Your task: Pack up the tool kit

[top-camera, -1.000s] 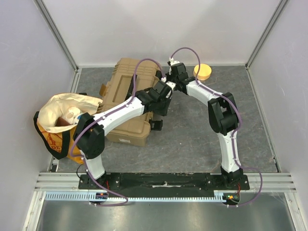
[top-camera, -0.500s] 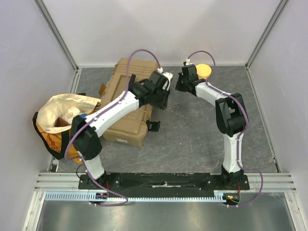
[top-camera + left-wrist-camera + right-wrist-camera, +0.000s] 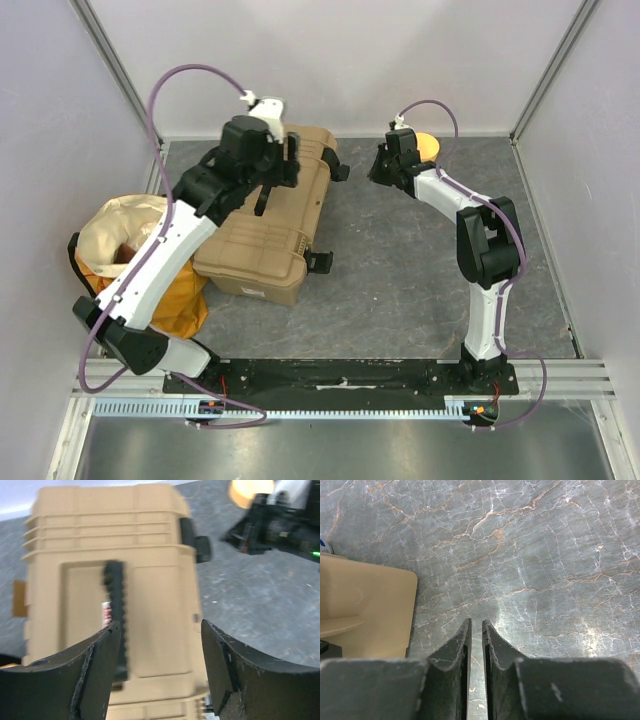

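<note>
Grey stone-look table [image 3: 420, 290], fenced in by white walls. The tan toolbox [image 3: 265, 235] lies on the left-centre of the table, lid down, its long axis running away from the arm bases. A cream cloth bag [image 3: 120, 235] sits just beside its left flank, possibly touching. No loose screwdrivers or hammer show in any view.

The left arm is raised, and the left gripper [image 3: 272, 172] hangs over the far half of the box. In the wrist view its fingers [image 3: 100, 665] are spread wide with nothing between them, and the black ribbed handle [image 3: 115, 615] sits below them, slightly left of the gap.

The right gripper [image 3: 380, 168] is off the box's far right corner, over bare table, near a round orange object [image 3: 425, 148]. Its jaws are almost together with only a thin slit and hold nothing. A corner of the tan box shows at the left of its wrist view.

Two black latches stick out of the box's right side, a near latch [image 3: 320, 261] and a far latch [image 3: 338, 172]. Can't tell if they are snapped.

Step, as a judgement: packing looks near the end, with the lid already shut and the closing or latching stage in hand. The next move likely calls for the left gripper to come down to the black handle on the lid and close there. The left gripper's spread jaws would suit taking the handle.
</note>
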